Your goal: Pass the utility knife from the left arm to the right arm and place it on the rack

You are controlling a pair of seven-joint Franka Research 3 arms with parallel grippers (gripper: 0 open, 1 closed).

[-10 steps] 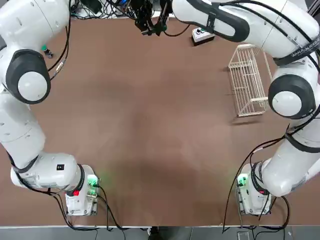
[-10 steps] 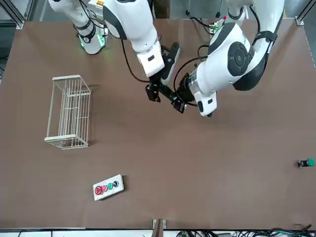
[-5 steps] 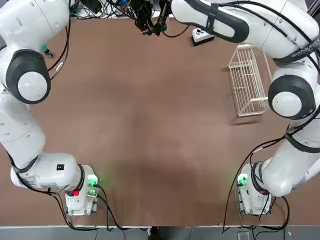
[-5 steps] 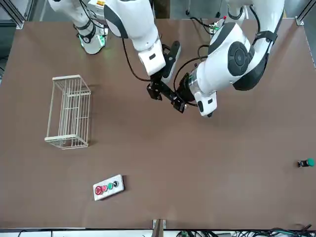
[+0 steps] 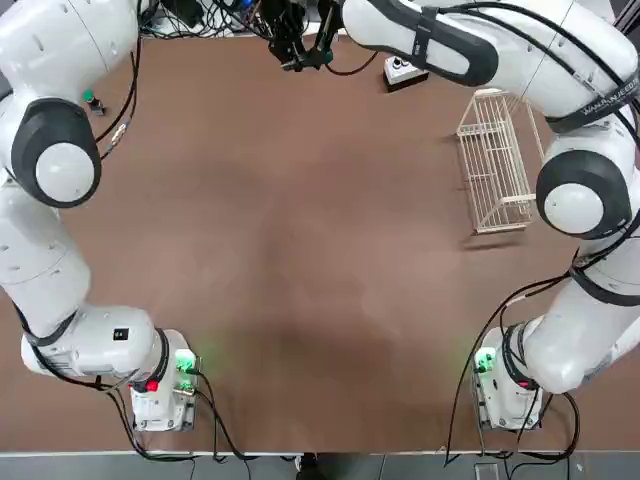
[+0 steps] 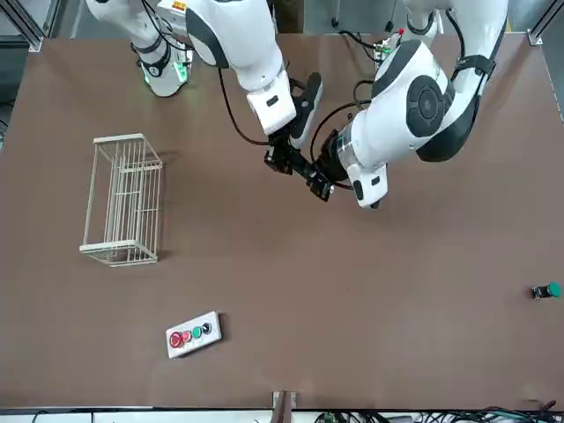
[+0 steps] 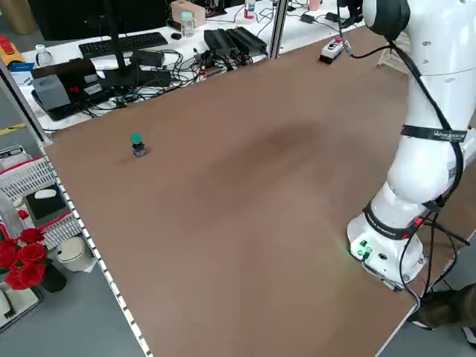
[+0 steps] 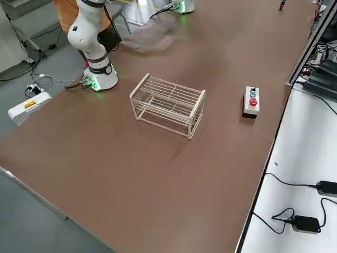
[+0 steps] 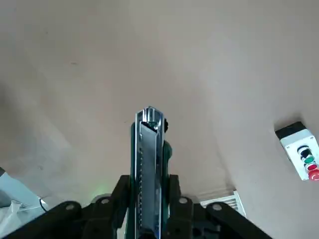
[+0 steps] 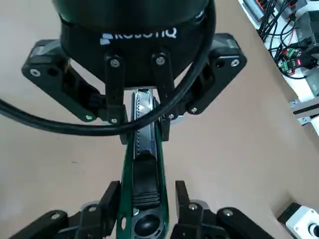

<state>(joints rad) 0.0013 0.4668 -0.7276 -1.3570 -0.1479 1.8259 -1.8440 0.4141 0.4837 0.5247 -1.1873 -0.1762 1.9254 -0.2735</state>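
White wire rack (image 6: 110,248), right. Farther: black right tool (image 10: 148,186), narrow, gap at one side; dark-green-and-black utility knife (image 10: 145,174) between tools—likely light, stiff, slick; grip mid-handle. Black left tool (image 9: 151,179)—clamped on it.

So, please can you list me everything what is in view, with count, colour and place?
utility knife: one, dark green, black and silver, between the two grippers
rack: one, white, on the table's right side
button box: one, white and black, beyond the rack
knob: one, black with green cap, far left
table: one, brown, under these things
keyboard: one, black, on the desk beyond
roses: several, red, beside the table
left gripper: one, black, shut on the knife, beyond mid-table
right gripper: one, black, at the knife
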